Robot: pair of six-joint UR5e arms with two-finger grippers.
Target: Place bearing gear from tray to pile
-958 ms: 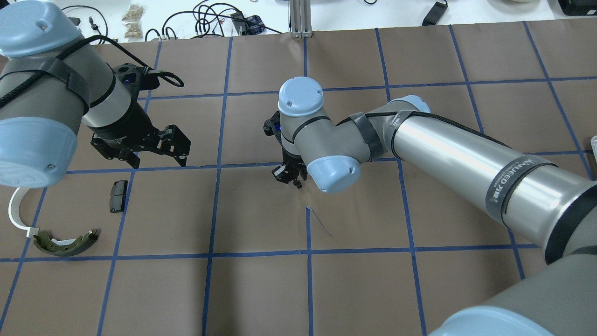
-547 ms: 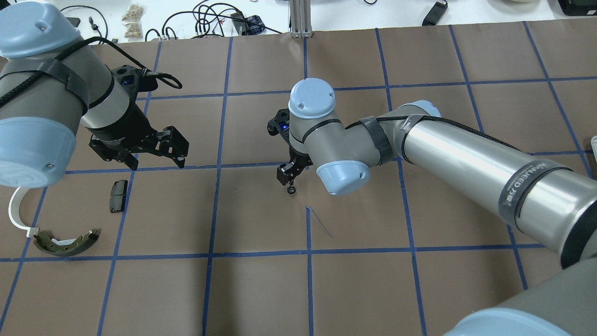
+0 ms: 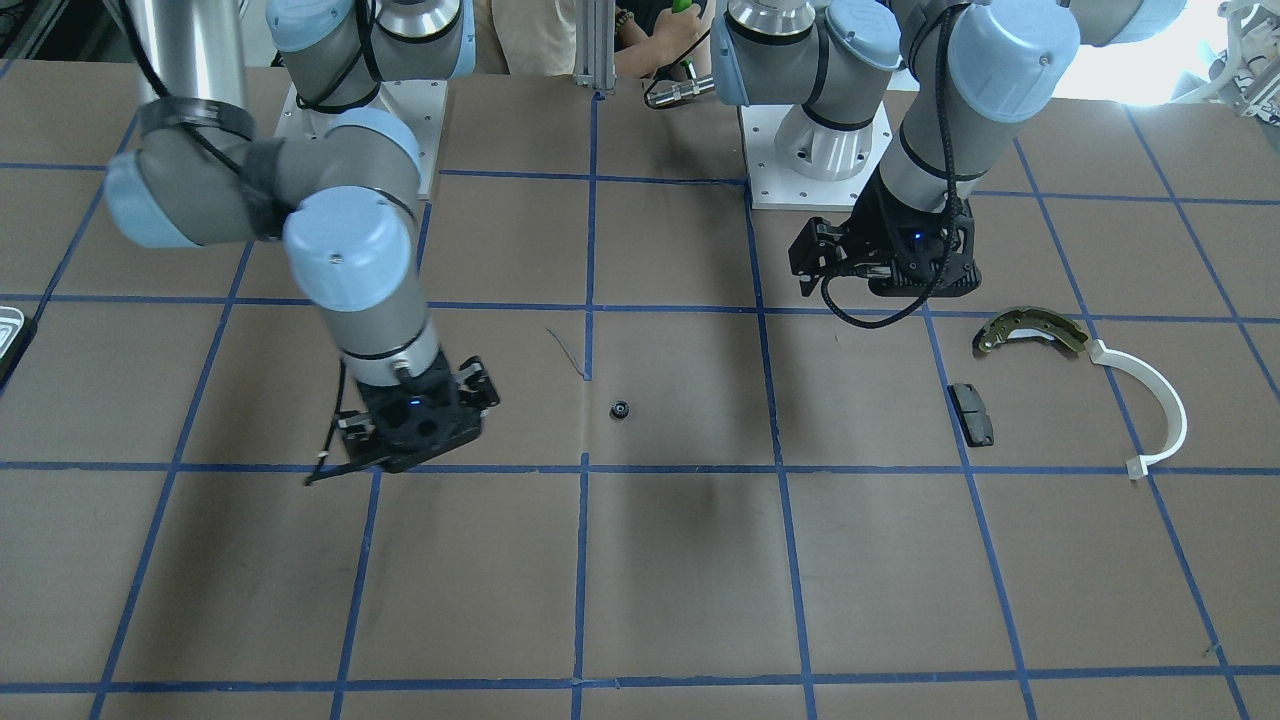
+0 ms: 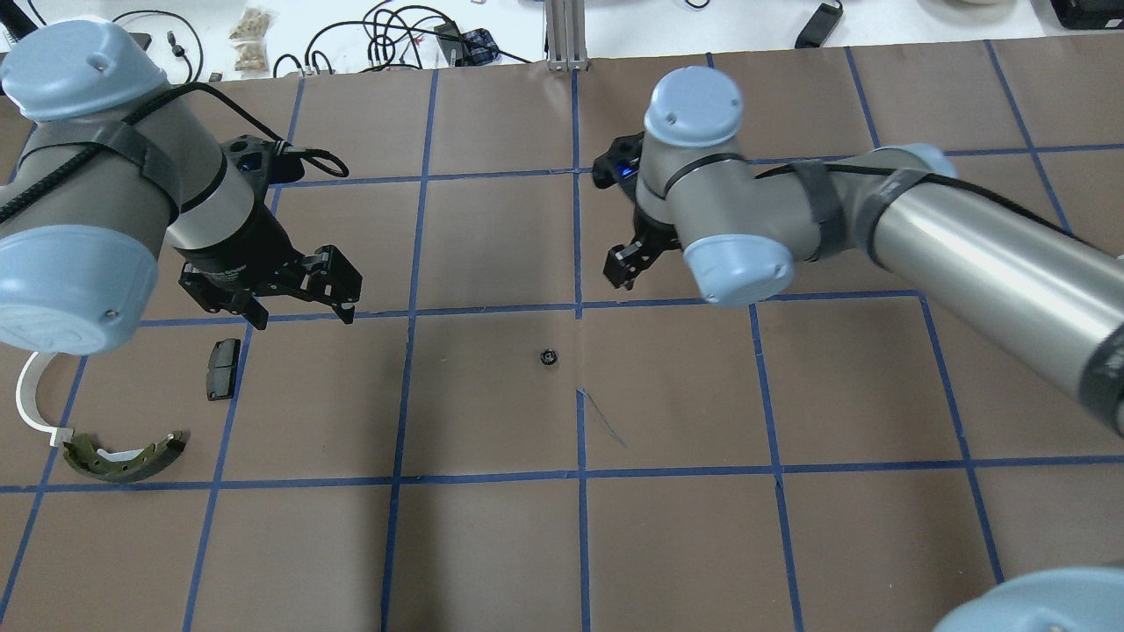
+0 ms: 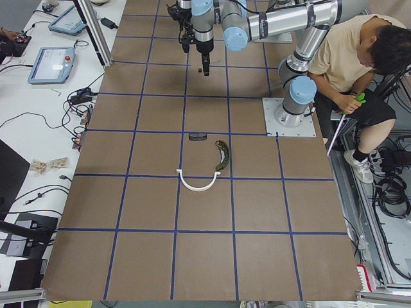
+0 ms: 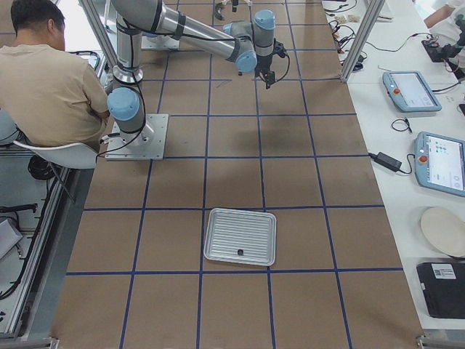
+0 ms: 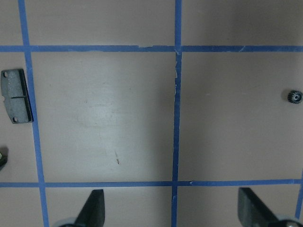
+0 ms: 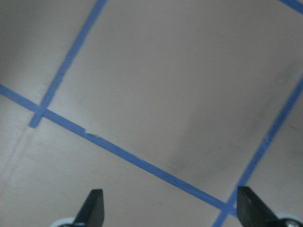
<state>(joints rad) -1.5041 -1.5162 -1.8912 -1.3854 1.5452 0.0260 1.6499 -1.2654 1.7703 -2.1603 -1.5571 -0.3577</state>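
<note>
The bearing gear [image 4: 549, 356] is a tiny black toothed ring lying loose on the brown mat mid-table; it also shows in the front view [image 3: 620, 409] and at the right edge of the left wrist view [image 7: 295, 96]. My right gripper [image 4: 632, 268] is open and empty, above and to the right of the gear. My left gripper [image 4: 303, 312] is open and empty, hovering high above the mat, to one side of the pile: a black pad [image 4: 222, 369], a white arc [image 4: 31, 395] and an olive brake shoe [image 4: 123, 456]. The silvery tray [image 6: 232, 227] lies far off at the table's right end.
A small dark part [image 6: 240, 252] lies in the tray. Cables and small items [image 4: 386, 35] sit on the white bench beyond the mat's far edge. A person [image 6: 51, 73] sits behind the robot bases. Blue tape lines grid the mat.
The right gripper let go of the gear onto the mat, then rose and moved away to the right and far side. The left gripper barely moved.
</note>
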